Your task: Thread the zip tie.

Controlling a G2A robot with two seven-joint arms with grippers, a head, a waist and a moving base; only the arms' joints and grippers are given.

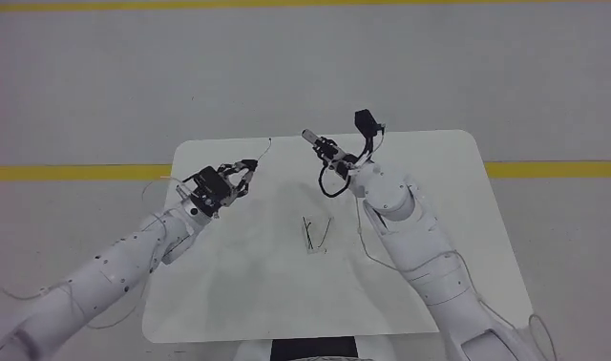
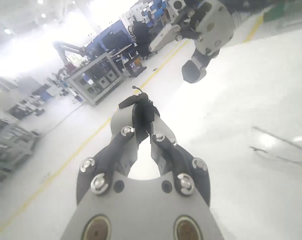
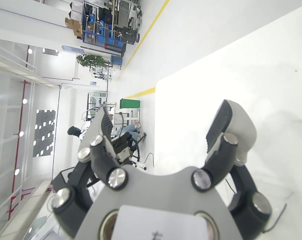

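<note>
My left gripper point(image 1: 250, 166) is shut on a thin black zip tie point(image 1: 264, 149) above the table's far left part. The tie's free end points away from the arm, toward the far edge. In the left wrist view the tie point(image 2: 143, 106) is pinched between the closed fingertips of the left gripper point(image 2: 143, 112), and its small tip pokes out beyond them. My right gripper point(image 1: 309, 136) hovers a short way to the right of the tie. In its own wrist view the right gripper point(image 3: 163, 123) stands open, with nothing between its ribbed pads point(image 3: 217, 122).
Loose zip ties point(image 1: 316, 234) lie near the middle of the white table point(image 1: 439, 180) and also appear in the left wrist view as the spare ties point(image 2: 278, 138). Both arms are close to the table's far edge. Grey floor with yellow lines surrounds the table.
</note>
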